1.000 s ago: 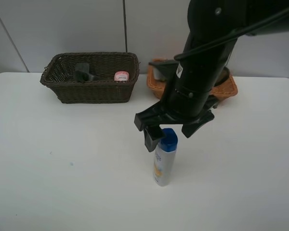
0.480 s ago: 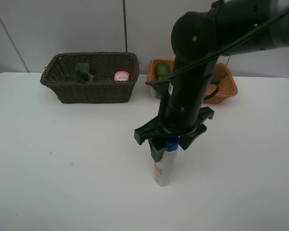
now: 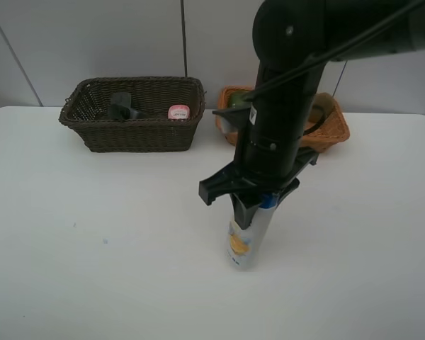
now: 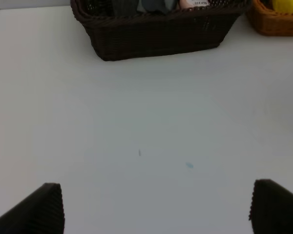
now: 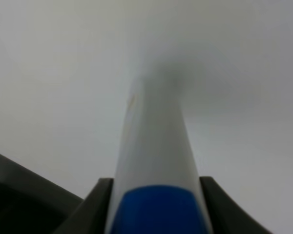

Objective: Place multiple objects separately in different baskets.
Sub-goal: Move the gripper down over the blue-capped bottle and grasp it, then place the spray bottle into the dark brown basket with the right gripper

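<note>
I am holding the right gripper [image 3: 258, 203] straight down over the white blue-capped bottle [image 3: 246, 241], and its 2 fingers [image 5: 95, 207] are now sitting on either side of the blue cap, closed to about the bottle's width. From the right wrist view both pads seem to be touching the bottle, so I am judging the grasp as made, though I cannot see any squeeze.

Compared with 1 second ago, the gripper has been dropping from just above the cap to fully around the neck, and the bottle has gone from upright to leaning slightly, its top tipped toward the right of the overhead view. That lean is telling me the fingers are already pushing on it, so I am treating the pick as nearly secured and the lift as the next concern; a tilted bottle could slip or swing when it is rising.

The right arm is reaching in from the upper right, forearm near vertical, wrist pointing down at the table [image 3: 92, 269].

The left gripper [image 4: 156, 209] is hovering wide apart above bare table, holding nothing.

Behind, the dark brown basket [image 3: 134, 134] is already holding the dark green pump bottle [image 3: 122, 106] and the pink bottle [image 3: 178, 112]. The orange-tan basket [image 3: 333, 131] is partly hidden by the arm; the left wrist view is showing the yellow lemon [image 4: 288, 5] in it.
</note>
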`<action>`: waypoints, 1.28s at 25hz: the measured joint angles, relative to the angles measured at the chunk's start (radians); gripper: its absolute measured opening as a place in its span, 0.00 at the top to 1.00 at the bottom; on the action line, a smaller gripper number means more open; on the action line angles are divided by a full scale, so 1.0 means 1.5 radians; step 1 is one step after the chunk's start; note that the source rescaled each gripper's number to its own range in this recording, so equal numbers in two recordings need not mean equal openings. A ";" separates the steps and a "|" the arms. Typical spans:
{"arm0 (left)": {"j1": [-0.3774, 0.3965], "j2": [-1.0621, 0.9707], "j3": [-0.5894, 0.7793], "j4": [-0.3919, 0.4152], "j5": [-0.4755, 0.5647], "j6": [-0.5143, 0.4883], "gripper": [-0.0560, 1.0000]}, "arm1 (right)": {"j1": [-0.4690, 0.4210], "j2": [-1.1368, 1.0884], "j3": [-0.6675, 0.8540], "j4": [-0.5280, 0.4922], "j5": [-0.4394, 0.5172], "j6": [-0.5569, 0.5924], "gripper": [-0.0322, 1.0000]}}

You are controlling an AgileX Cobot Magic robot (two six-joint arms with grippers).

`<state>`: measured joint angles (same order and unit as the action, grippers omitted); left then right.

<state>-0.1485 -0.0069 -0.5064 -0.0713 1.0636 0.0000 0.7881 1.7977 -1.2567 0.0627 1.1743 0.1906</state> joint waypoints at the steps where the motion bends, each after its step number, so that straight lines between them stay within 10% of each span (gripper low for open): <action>1: 0.000 0.000 0.000 0.000 0.000 0.000 0.00 | 0.000 -0.009 -0.022 0.000 0.006 -0.002 0.93; 6: 0.000 0.000 0.000 0.000 0.000 0.000 0.00 | -0.001 -0.023 -0.182 -0.042 0.015 -0.008 0.93; 14: 0.000 0.000 0.000 0.000 0.000 0.000 0.00 | -0.022 0.091 -0.361 -0.169 -0.170 -0.008 0.93; 28: 0.000 0.000 0.000 0.000 0.000 0.000 0.00 | -0.102 0.327 -0.487 -0.169 -0.416 -0.008 0.93; 30: 0.000 0.000 0.000 0.000 0.000 0.000 0.00 | -0.102 0.334 -0.487 -0.168 -0.428 -0.008 0.76; 32: 0.000 0.000 0.000 0.000 0.000 0.000 0.00 | -0.102 0.334 -0.490 -0.168 -0.446 -0.008 0.38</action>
<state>-0.1485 -0.0069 -0.5064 -0.0713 1.0636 0.0000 0.6353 2.2983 -1.9910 -0.1886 0.5050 0.1784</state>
